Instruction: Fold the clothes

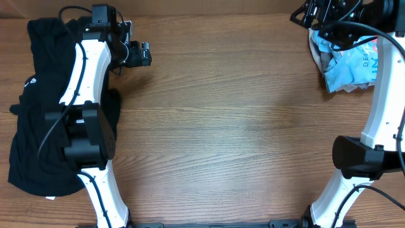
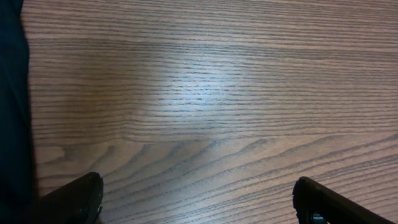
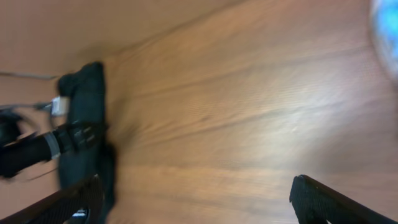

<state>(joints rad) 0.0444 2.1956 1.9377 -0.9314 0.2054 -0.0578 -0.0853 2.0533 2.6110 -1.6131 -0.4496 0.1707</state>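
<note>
L pincer (image 2: 198,183): released, fingers wide apart, nothing between. It hangs over the bench (image 1: 240,126) at far left. Heap of black clothes (image 1: 38,107) lies along left edge, partly under L arm (image 1: 85,69). R pincer (image 3: 196,182): released, empty, view blurred, at far right. A bunched blue-white plastic bag lies near it.

The black cloth heap (image 1: 31,114) lies along the left edge of the wooden table (image 1: 240,126); the crumpled light-blue plastic bag (image 1: 345,66) sits at its far right corner.
</note>
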